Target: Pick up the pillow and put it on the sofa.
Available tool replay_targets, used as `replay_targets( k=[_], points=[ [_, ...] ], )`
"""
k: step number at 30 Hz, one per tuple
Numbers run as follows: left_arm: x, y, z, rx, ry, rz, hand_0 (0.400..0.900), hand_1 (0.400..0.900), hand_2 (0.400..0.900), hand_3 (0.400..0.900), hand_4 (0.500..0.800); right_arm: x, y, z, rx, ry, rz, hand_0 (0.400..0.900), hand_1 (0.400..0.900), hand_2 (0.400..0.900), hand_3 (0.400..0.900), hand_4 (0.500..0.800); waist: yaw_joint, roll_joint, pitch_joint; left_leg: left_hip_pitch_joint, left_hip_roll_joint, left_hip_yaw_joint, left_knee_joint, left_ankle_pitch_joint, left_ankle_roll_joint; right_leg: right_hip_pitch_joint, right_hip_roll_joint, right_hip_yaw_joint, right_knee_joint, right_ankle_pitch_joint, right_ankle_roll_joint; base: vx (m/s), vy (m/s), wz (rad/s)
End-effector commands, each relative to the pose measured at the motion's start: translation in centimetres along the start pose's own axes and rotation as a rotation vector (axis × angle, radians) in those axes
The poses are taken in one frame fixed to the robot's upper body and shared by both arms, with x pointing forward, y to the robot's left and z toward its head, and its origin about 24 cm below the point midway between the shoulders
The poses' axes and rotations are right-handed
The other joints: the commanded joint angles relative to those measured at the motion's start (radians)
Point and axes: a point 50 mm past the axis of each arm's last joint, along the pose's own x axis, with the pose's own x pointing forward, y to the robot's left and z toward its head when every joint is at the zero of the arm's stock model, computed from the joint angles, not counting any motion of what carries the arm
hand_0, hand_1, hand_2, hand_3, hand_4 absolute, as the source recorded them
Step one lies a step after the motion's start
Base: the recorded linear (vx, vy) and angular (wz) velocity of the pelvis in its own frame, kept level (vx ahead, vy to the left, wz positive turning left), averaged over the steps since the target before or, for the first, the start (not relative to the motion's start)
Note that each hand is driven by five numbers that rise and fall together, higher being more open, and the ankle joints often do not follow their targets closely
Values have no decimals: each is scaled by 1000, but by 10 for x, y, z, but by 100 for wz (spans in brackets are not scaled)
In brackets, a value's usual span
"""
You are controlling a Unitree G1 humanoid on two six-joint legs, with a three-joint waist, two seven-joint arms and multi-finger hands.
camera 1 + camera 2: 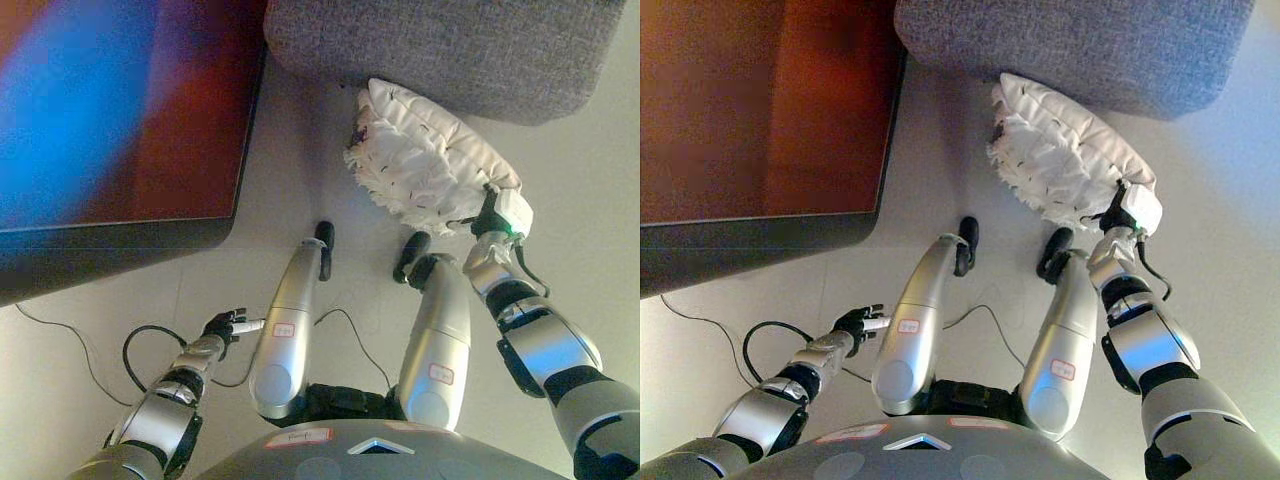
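Here the pillow point(430, 160) is white, with a quilted top and a fringe of ragged white tufts along its lower left edge, and it is tilted between the floor point(590, 180) and the grey sofa point(440, 45). Its upper end lies against the front edge of the sofa, at the top of the view, and its lower end points toward the robot. It is not on the sofa seat; most of it is over the pale floor just below the sofa's edge. The right hand point(490, 220) is at the lower right corner of the pillow, and its dark fingers are spread against the cloth there, so it does not yet have hold of that corner. Part of this hand is covered by the white cloth, so I cannot tell how deep the fingers go. The left hand point(225, 325) is low on the left side of the view, well apart from the pillow, over the bare floor. Its fingers point to the right and look relaxed, nearly straight, with 1 white tip showing, and it holds nothing. On the left there is a large dark piece of furniture with a reddish brown top point(760, 110), and its dark edge runs near the sofa's left corner.
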Motion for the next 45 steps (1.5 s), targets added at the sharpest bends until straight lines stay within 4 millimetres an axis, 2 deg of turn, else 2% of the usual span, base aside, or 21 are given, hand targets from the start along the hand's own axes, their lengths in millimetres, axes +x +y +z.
replay_targets(
  k=[1,5,7,9,11,16,23,27,31,34,39,45],
  points=[
    [-10,15,-55,-37,144,53,900,900,900,900,800,9,-29,-24,17,49,-186,900,900,900,900,800,-16,40,5,33,-9,25,-77,-8,14,67,2,19,51,-86,16,12,14,-10],
    [-12,20,-63,-56,161,58,900,900,900,900,800,16,-45,-36,43,52,-203,900,900,900,900,800,-28,35,9,21,10,32,-58,-7,14,56,14,28,68,-84,12,14,17,-8],
    [-11,17,-61,-40,171,46,900,900,900,900,800,20,-51,-37,58,84,-207,900,900,900,900,800,-18,49,0,-2,12,35,-21,-12,16,34,6,34,103,-92,7,41,17,11],
    [-11,18,-61,-25,181,45,900,900,900,900,800,28,-66,-33,72,98,-207,900,900,900,900,800,-10,55,-4,-13,9,34,6,-17,18,23,-5,34,130,-96,2,35,-7,13],
    [-12,21,-64,-20,191,56,900,900,900,900,800,38,-89,-21,94,96,-217,900,900,900,900,800,-2,51,-6,-23,12,31,29,-23,19,14,-11,31,154,-103,-4,25,-48,7],
    [-17,22,-81,-51,220,70,900,900,900,900,800,48,-129,1,113,50,-255,900,900,900,900,800,2,47,-4,-48,27,29,66,-27,15,-10,7,41,193,-122,-23,36,-17,-4],
    [-21,23,-90,-74,235,65,900,900,900,900,800,54,-169,35,137,-40,-294,900,900,900,900,800,15,68,6,-106,28,26,125,-33,15,-68,16,58,254,-145,-36,16,5,-1],
    [-23,29,-94,-90,243,74,900,900,900,900,800,56,-190,64,170,-117,-199,900,900,900,900,800,27,84,12,-156,21,21,158,-33,11,-120,22,70,294,-159,-44,0,0,0],
    [-24,30,-94,-93,227,62,900,900,900,900,800,55,-197,81,171,-186,-97,900,900,900,900,800,32,94,16,-195,16,21,171,-28,4,-163,29,79,315,-165,-48,0,0,0],
    [-23,27,-92,-96,218,37,900,900,900,900,800,52,-193,95,156,-241,-3,900,900,900,900,800,36,102,22,-214,12,17,165,-16,-4,-188,30,83,319,-165,-48,-16,46,-3],
    [-23,25,-93,-96,201,15,900,900,900,900,800,48,-181,106,158,-286,137,900,900,900,900,800,41,109,27,-235,9,14,177,-12,-14,-211,29,84,335,-168,-47,-5,23,-1],
    [-25,24,-95,-89,183,4,900,900,900,900,800,46,-181,117,124,-304,153,900,900,900,900,800,49,127,28,-272,2,9,203,-11,-23,-255,21,93,367,-172,-45,-15,21,6]
  ],
)
